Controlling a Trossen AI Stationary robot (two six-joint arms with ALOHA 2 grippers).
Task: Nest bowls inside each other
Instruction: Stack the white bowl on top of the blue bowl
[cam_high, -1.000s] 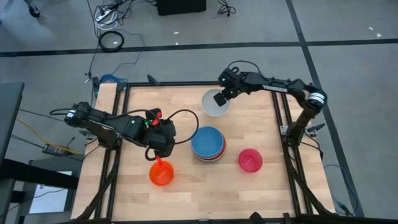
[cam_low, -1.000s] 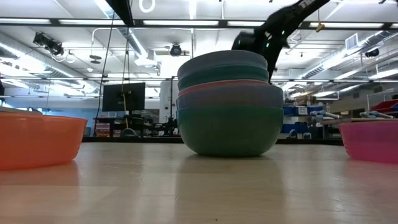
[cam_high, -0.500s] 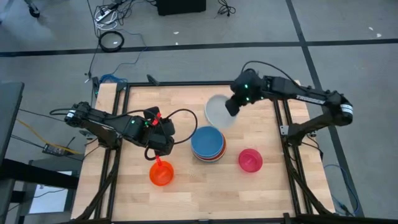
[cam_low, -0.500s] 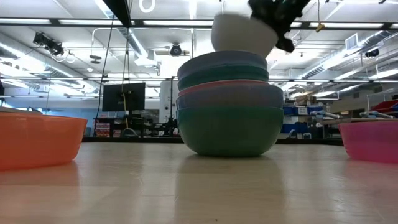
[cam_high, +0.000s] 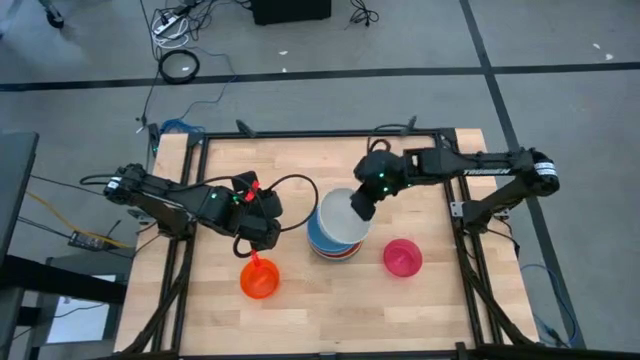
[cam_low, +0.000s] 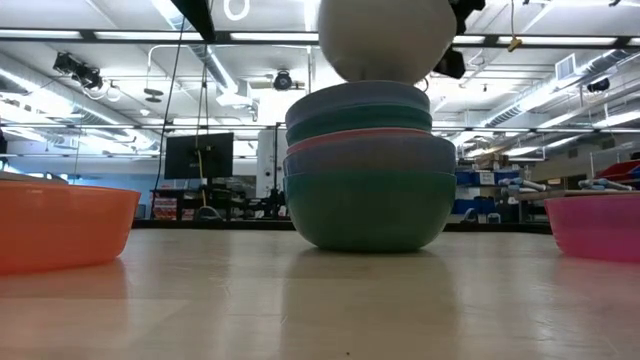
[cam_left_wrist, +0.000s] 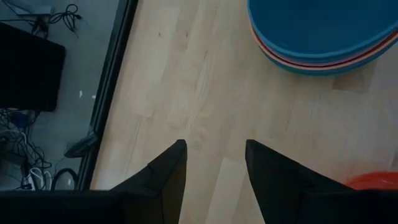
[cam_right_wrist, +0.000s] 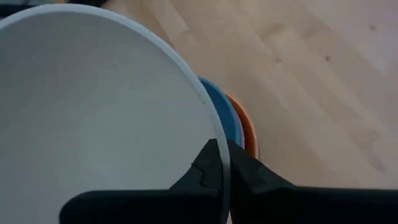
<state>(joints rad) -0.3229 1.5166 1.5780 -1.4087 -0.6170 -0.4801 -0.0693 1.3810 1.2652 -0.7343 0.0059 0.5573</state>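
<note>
A white bowl (cam_high: 336, 214) hangs over the stack of nested bowls (cam_high: 333, 248) at the table's middle, with my right gripper (cam_high: 360, 206) shut on it. In the low view the white bowl (cam_low: 385, 38) has its bottom at about the height of the stack's (cam_low: 370, 170) top rim. The stack's top bowl is blue, and other bowls sit between it and the teal bottom bowl. An orange bowl (cam_high: 258, 280) and a magenta bowl (cam_high: 402, 257) sit alone on the table. My left gripper (cam_left_wrist: 214, 146) stands open over bare wood, just beyond the orange bowl. My right gripper pinches the white bowl's rim (cam_right_wrist: 219, 144) on the side toward the table's right edge, one finger (cam_right_wrist: 205, 167) inside the bowl and one finger (cam_right_wrist: 247, 173) outside. The fingers slant down from the right. The bowl is mouth up, clear of the table; whether it touches the stack I cannot tell.
Black frame rails (cam_high: 190, 200) run along the table's left and right edges. Bare wood lies at the far middle (cam_high: 300, 165) and along the near edge (cam_high: 330, 320). Cables lie on the floor beyond the table.
My right gripper has lifted the white bowl off the table's far side and carried it toward the near edge and slightly left, to a place over the stack. The bowl was tipped on the way and now sits about level.
</note>
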